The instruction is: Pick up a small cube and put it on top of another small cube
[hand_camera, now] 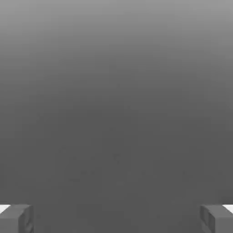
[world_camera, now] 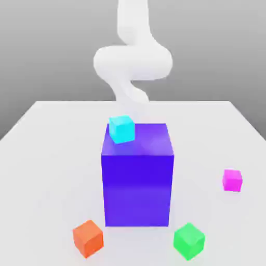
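Note:
The small magenta cube (world_camera: 232,180) rests on the white table at the exterior view's right, apart from everything else. A small cyan cube (world_camera: 122,129) sits on the top of the big blue-purple block (world_camera: 137,176), near its far left corner. My white arm (world_camera: 132,62) curls up behind the block at the back of the table. In the hand view my gripper (hand_camera: 116,219) is open: its two grey fingertips (hand_camera: 16,219) stand far apart with nothing between them, against a plain grey backdrop.
An orange cube (world_camera: 88,238) lies near the table's front edge, left of the block. A green cube (world_camera: 188,241) lies at the front, to the block's right. The tall block stands mid-table between my arm and these cubes.

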